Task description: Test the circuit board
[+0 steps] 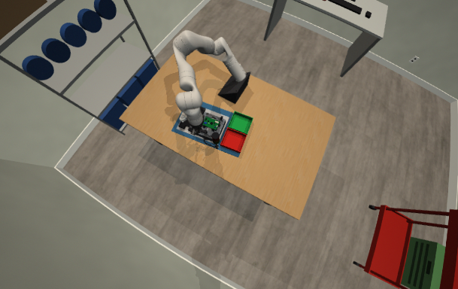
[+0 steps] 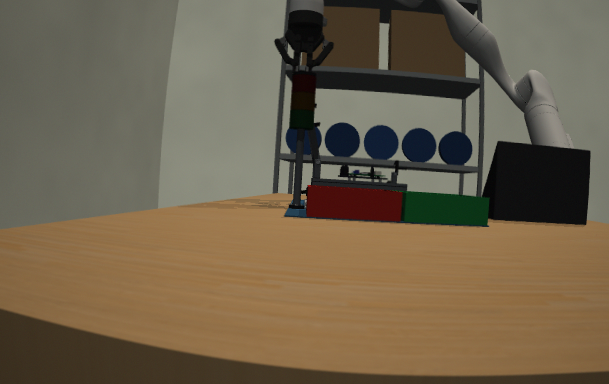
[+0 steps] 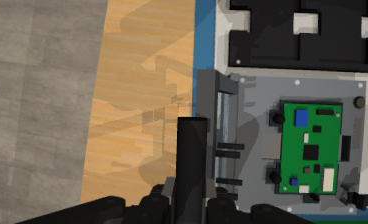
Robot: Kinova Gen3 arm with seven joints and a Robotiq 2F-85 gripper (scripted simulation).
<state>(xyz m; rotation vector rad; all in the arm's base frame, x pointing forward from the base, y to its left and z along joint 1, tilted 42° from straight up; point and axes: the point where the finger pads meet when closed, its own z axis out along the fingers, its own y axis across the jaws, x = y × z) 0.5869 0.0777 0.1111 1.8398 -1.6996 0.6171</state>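
Observation:
The green circuit board (image 3: 311, 147) lies flat, component side up, in the grey tester, with its white connector (image 3: 328, 179) at the end nearer the bins. It also shows in the overhead view (image 1: 210, 122). A black post (image 3: 359, 101) stands alone at the tester's far corner. The tester's lid (image 3: 191, 155) stands upright at the hinge side, as a grey frame. My gripper (image 2: 304, 64) is high above the tester's edge and shut. The signal light (image 2: 303, 100) shows dark red, amber and green bands, none lit.
The empty black tray (image 3: 300, 35) lies beside the tester on the blue mat. The red bin (image 1: 233, 140) and green bin (image 1: 240, 122) stand side by side on the tester's other side. The arm's black base box (image 1: 235, 88) sits behind them.

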